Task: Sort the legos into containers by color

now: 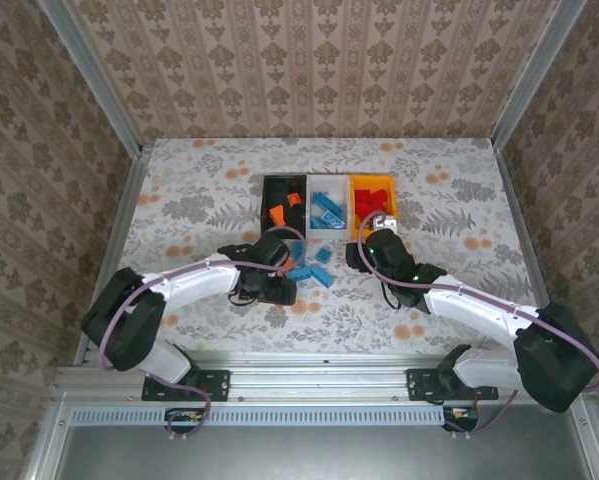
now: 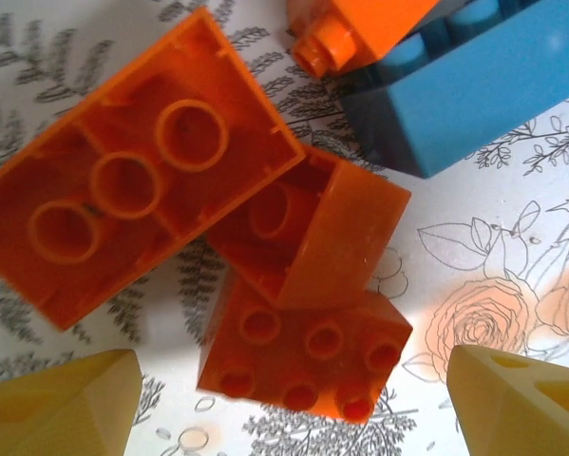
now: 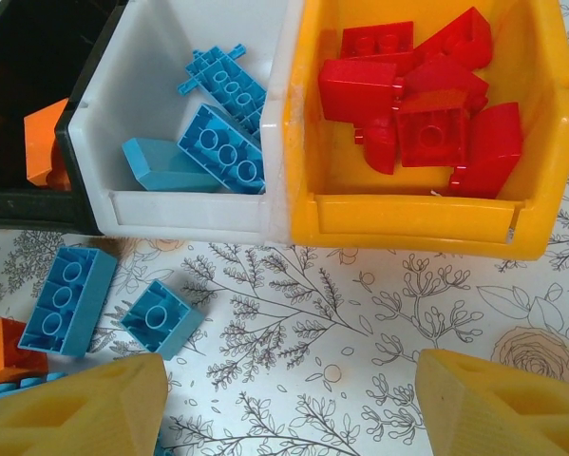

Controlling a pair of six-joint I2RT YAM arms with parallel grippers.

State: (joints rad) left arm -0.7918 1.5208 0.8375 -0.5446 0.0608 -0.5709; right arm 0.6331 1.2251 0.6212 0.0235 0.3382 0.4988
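Left gripper [image 2: 289, 408] is hovering, jaws apart, over the studs-up orange brick [image 2: 303, 353], and ought to be straddling it squarely, clear of its neighbours [image 2: 132, 180].

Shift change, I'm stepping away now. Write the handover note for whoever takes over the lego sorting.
Left gripper: open, empty, hovers over loose orange plastic bricks on the table.
Right gripper: open, empty, in front of the bins.
Done: red plastic bricks in the yellow-orange plastic bin; some blue plastic bricks in the white plastic bin; a few orange pieces in the black plastic bin.
Left: loose blue bricks and the loose orange ones go into their bins. No loose red seen.
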